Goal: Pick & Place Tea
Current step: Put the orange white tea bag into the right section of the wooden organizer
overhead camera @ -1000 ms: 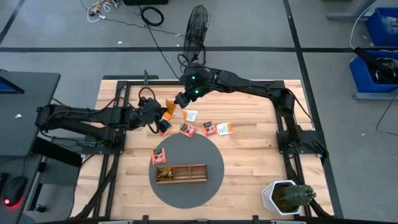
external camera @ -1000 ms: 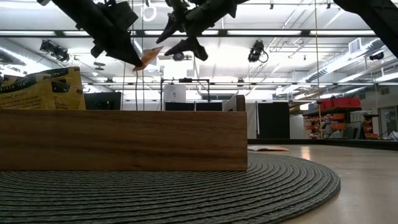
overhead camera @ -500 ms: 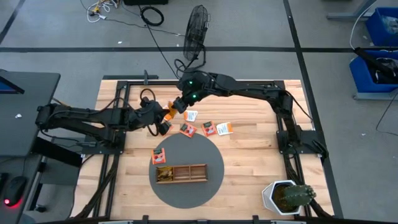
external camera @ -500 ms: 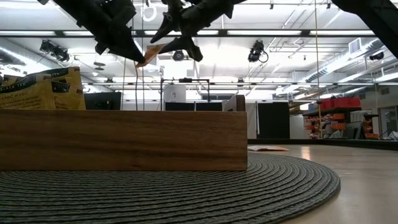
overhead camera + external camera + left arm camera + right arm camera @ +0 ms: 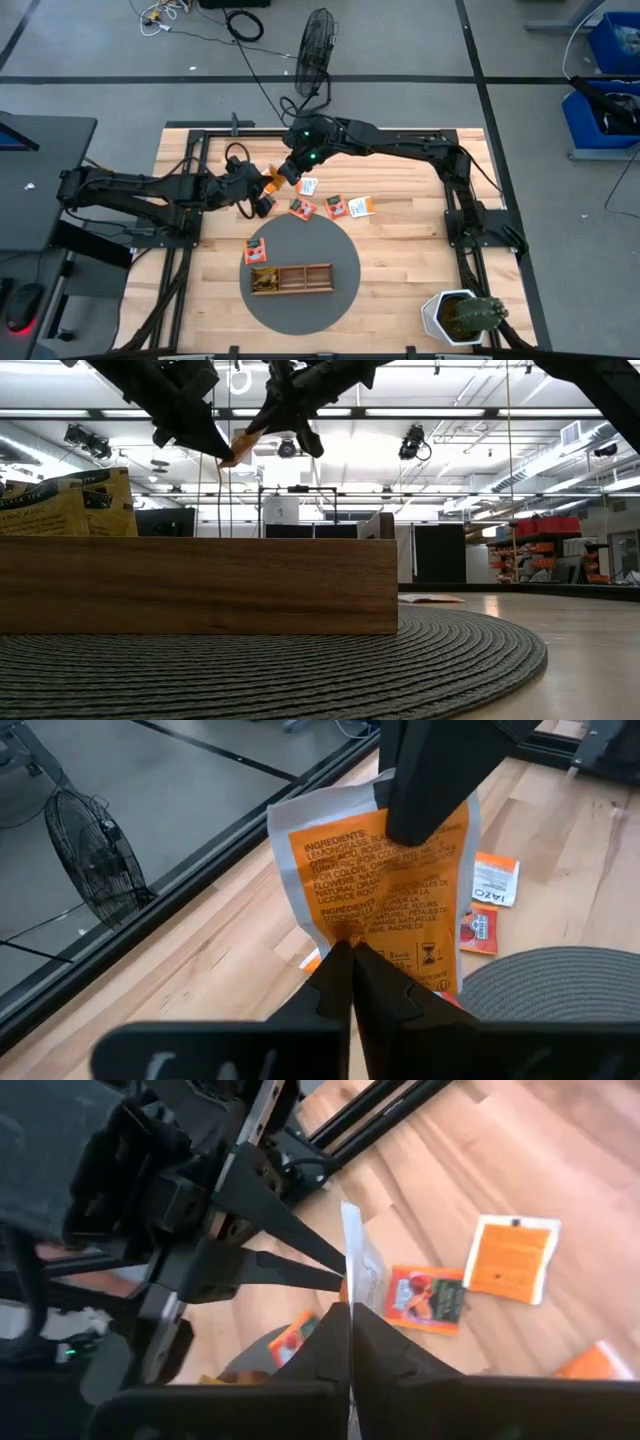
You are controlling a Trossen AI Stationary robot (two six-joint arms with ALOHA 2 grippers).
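Observation:
An orange tea sachet (image 5: 385, 870) with dark print hangs in the air above the table's far left part, between my two grippers. My left gripper (image 5: 265, 184) reaches in from the left and is shut on it. My right gripper (image 5: 283, 171) comes from the far right and is shut on its opposite edge. Several more sachets (image 5: 336, 206) lie flat on the wood below and to the right. One sachet (image 5: 257, 250) lies on the round grey mat (image 5: 330, 300). The wooden tray (image 5: 292, 278) on the mat holds yellow sachets (image 5: 264, 281) at its left end. My left gripper pinches the middle of the sachet's near edge (image 5: 352, 932) between its two fingertips, slanting down from the table's left. The sachet is lifted clear of the table and stands out beyond the fingers toward the other gripper. My right gripper pinches the sachet's opposite edge (image 5: 352, 1285) between its two fingers (image 5: 425, 790), slanting down from the far right. In its own wrist view the sachet shows edge-on, clear of the table.
A white pot with a cactus (image 5: 462, 317) stands at the near right corner. A fan (image 5: 315, 45) stands on the floor beyond the far edge. Black frame rails (image 5: 190, 180) run along the table's left, far and right sides.
My right gripper has moved a little nearer, toward the sachet held by my left gripper, and has shut on the sachet's free edge. The sachet now sits held at both edges.

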